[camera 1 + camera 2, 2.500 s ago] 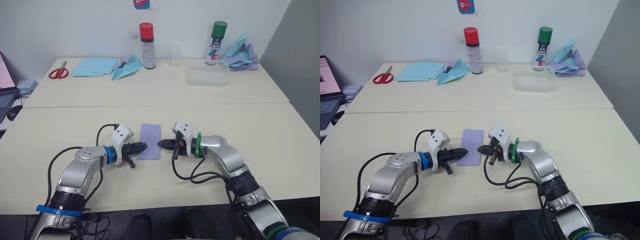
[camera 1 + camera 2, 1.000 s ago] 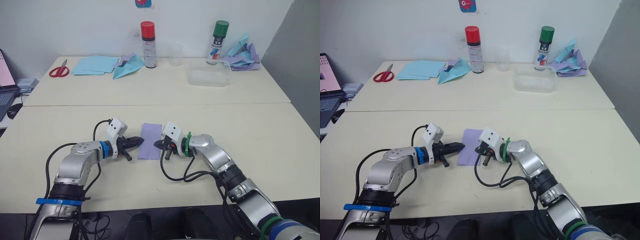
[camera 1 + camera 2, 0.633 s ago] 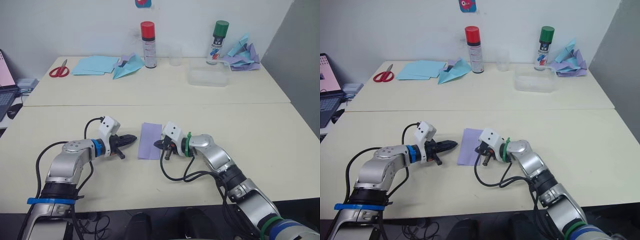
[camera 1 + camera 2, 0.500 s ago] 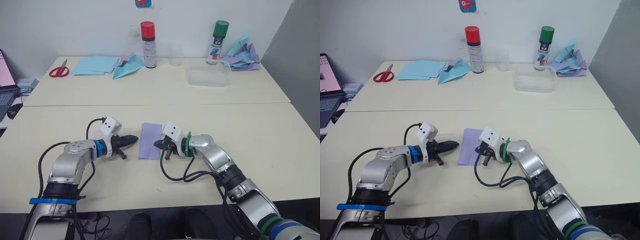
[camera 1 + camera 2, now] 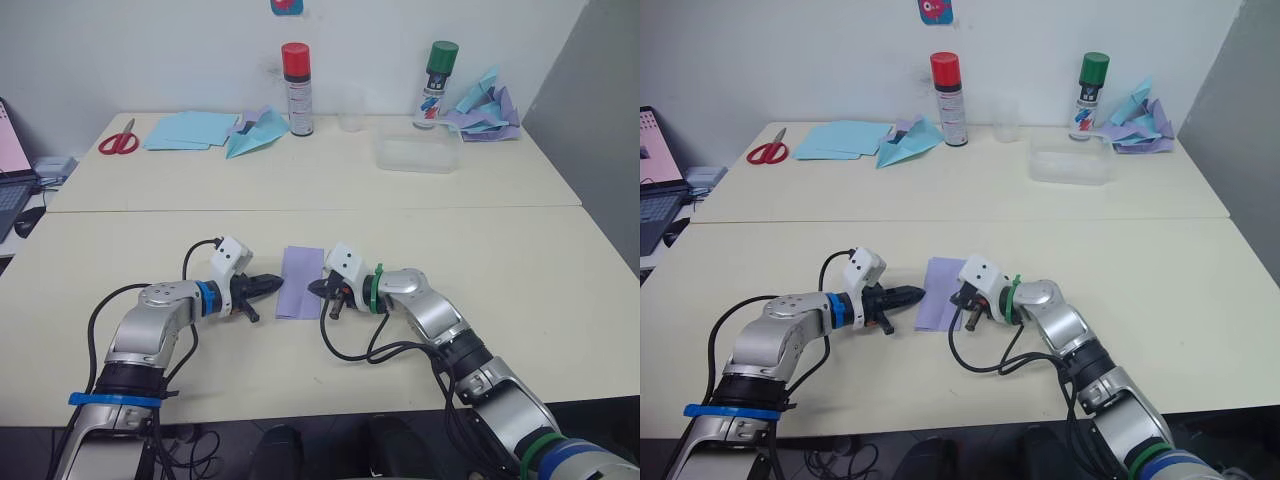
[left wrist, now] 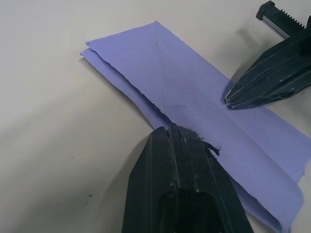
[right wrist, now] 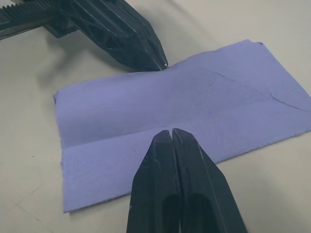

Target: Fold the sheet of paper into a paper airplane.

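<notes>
The lavender sheet of paper (image 5: 300, 281) lies flat on the near table, folded in half into a long strip with faint diagonal creases. My left gripper (image 5: 278, 282) is shut, and its tip (image 6: 182, 131) touches the strip's open left edge. My right gripper (image 5: 313, 288) is shut too, its tip (image 7: 171, 132) pressing down on the strip near its right folded edge. The two tips point at each other across the strip's width. The paper airplane is on the far table.
On the far table stand a red-capped spray can (image 5: 295, 90), a green-capped can (image 5: 436, 85), a clear cup (image 5: 350, 112) and a clear container (image 5: 417, 155). Scissors (image 5: 118, 143), light blue sheets (image 5: 190, 130), a light blue plane (image 5: 255, 133) and a blue-and-purple paper heap (image 5: 485, 105) lie there.
My left gripper, drawn back to the left half a second ago, has returned to the strip's left edge. The right gripper has come down and stayed pressed on the paper.
</notes>
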Robot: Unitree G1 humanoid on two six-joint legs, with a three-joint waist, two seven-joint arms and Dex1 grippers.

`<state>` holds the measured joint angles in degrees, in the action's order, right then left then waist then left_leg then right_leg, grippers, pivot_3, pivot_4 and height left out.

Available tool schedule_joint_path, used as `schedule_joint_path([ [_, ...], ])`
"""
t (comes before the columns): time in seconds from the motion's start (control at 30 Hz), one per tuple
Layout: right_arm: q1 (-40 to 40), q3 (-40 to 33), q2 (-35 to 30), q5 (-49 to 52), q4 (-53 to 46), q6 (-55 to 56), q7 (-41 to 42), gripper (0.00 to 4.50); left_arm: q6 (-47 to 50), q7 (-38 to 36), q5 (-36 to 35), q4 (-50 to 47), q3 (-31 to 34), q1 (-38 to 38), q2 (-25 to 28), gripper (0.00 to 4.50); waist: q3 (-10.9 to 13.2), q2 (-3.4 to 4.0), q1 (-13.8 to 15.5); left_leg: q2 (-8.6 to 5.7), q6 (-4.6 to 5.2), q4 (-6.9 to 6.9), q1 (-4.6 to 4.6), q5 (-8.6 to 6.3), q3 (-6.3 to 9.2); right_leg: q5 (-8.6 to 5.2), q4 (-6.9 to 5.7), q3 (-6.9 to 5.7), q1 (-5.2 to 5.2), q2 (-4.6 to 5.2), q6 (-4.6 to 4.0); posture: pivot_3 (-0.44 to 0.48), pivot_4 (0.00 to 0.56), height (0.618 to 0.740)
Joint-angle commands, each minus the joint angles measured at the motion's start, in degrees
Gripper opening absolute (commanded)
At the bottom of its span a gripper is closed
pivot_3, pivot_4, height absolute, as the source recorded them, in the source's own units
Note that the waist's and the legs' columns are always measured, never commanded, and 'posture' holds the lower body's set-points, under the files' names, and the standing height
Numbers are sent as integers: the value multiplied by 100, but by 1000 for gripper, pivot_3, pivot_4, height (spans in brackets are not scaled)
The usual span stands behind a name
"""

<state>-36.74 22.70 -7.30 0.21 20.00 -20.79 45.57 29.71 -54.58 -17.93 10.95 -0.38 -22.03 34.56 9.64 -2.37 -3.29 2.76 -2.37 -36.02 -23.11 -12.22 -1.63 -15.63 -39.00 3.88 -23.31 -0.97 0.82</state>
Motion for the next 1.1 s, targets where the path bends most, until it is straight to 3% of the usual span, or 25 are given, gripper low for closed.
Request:
schedule_joint_path([
  [0.03, 63, -39, -42, -85, 64, -148, -119, 41, -55, -37, 47, -43, 48, -10, 142, 0, 0, 0, 0, 0, 0, 0, 0, 0, 1, 0, 0, 1, 0, 0, 0, 0, 150, 740],
  [1.1, -11, -227, 14, 45, -9, -407, -124, 41, 77, -142, -57, -813, -212, -192, -105, 0, 0, 0, -1, -2, 0, 0, 0, 0, 1, 0, 0, 4, 1, -2, 0, 0, 150, 740],
])
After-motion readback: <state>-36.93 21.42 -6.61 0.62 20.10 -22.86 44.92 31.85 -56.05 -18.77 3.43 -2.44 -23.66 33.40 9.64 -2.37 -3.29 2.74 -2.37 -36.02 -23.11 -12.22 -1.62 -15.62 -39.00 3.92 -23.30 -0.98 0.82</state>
